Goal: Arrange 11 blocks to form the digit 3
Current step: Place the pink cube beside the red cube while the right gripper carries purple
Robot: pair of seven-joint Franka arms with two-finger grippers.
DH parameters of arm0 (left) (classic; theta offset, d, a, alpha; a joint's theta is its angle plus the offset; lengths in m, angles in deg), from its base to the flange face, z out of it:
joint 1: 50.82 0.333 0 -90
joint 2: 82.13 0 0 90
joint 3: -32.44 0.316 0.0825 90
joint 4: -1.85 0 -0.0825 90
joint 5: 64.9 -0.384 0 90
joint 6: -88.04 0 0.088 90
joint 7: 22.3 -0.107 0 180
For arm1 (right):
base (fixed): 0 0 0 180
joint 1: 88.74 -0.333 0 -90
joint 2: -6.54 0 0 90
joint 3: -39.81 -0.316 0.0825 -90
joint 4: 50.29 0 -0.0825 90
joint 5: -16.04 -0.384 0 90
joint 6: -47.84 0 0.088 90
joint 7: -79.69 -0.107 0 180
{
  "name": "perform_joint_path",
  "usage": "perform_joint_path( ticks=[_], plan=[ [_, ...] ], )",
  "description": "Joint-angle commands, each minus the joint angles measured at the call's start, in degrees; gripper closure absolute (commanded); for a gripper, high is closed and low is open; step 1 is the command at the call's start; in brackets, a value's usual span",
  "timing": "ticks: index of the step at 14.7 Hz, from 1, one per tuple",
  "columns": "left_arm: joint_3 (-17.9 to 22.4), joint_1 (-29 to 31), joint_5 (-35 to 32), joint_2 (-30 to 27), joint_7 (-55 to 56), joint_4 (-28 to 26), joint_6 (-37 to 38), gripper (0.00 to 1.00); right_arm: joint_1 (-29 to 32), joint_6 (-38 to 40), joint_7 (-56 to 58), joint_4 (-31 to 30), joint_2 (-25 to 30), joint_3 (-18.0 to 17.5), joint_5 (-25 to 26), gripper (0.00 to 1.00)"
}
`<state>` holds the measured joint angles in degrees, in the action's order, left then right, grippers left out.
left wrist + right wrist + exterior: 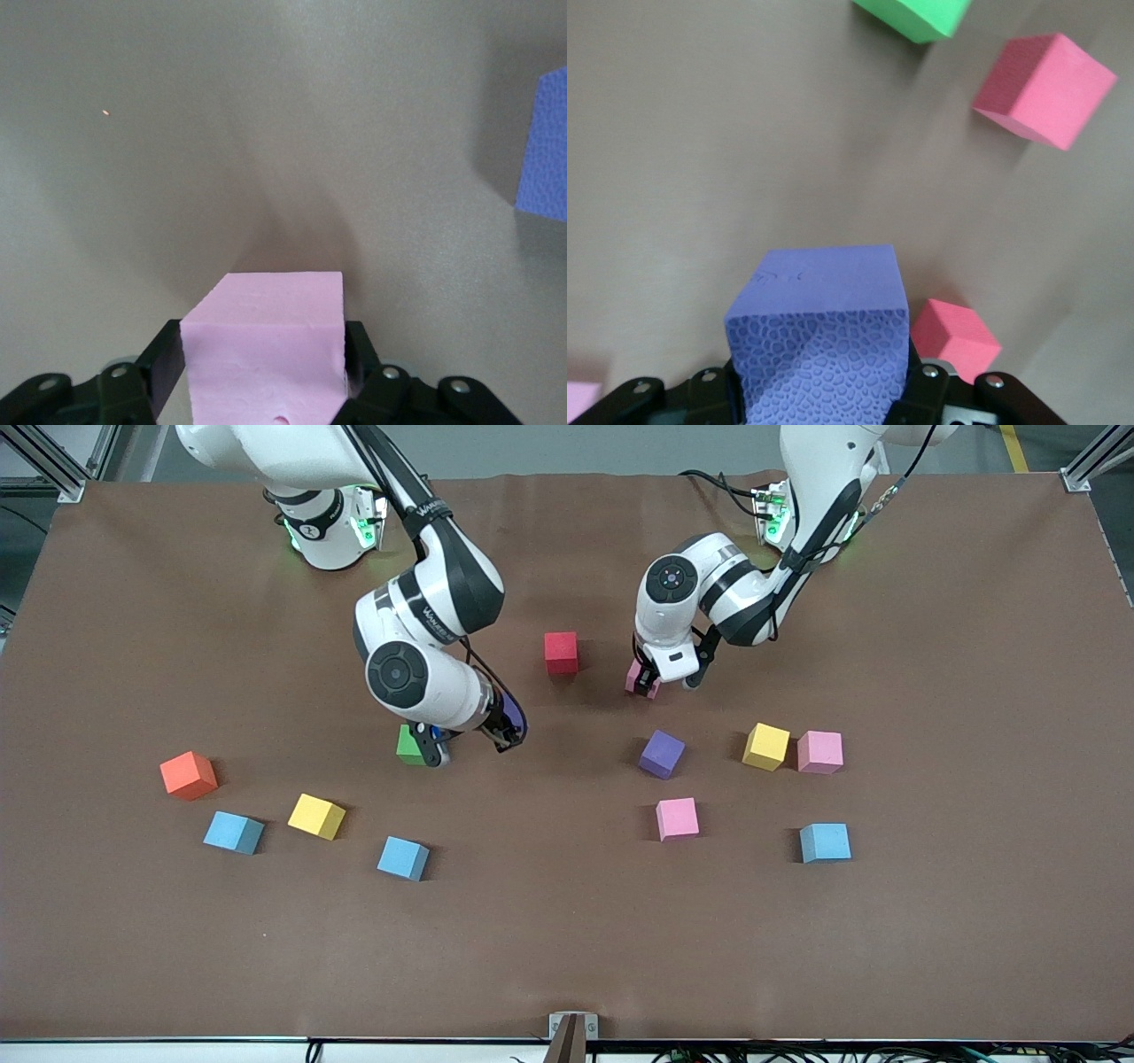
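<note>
My left gripper (645, 680) (263, 350) is low at the table, closing on a pink block (638, 677) (266, 354), beside a red block (560, 652). My right gripper (507, 733) (819, 372) is shut on a purple block (516, 722) (819, 336), well above the table next to the green block (409, 744) (917, 16). The other blocks lie scattered; no digit 3 shows. Nearer the camera are a purple block (662, 754) (545, 150), a yellow (766, 746) beside a pink (819, 752), another pink (678, 818) and a light blue (825, 841).
Toward the right arm's end lie an orange cube (188, 774), a yellow block (316, 816) and two light blue blocks (234, 832) (403, 857). Two reddish blocks (1045, 88) (957, 341) show in the right wrist view.
</note>
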<state>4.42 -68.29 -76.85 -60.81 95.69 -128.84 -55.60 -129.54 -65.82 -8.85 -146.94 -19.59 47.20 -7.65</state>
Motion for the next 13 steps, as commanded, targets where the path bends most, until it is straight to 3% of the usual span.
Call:
perform_joint_path(
  ticks=[1, 4, 8, 13],
  plan=[
    [-0.46, 0.24, 0.96, -0.48, 0.31, -0.62, -1.12, 0.59, -0.6, -6.36, -3.55, -11.69, 7.4, -0.26, -0.31, 1.0],
    [-1.85, 0.5, 1.22, -0.75, 0.75, -0.53, -1.21, 0.79, -4.28, -17.27, -7.51, -21.1, 9.52, -0.44, -0.92, 1.0],
    [-4.93, 0.24, 1.4, -0.93, 11.89, -0.35, -2.35, 0.83, -5.61, -21.33, -7.36, -27.88, 10.84, -0.44, -0.84, 1.0],
    [-5.2, -0.2, 1.31, -0.31, 23.06, 0.0, -2.96, 0.83, -6.75, -23.01, -3.93, -28.16, 10.75, -0.44, -0.84, 1.0]
  ],
)
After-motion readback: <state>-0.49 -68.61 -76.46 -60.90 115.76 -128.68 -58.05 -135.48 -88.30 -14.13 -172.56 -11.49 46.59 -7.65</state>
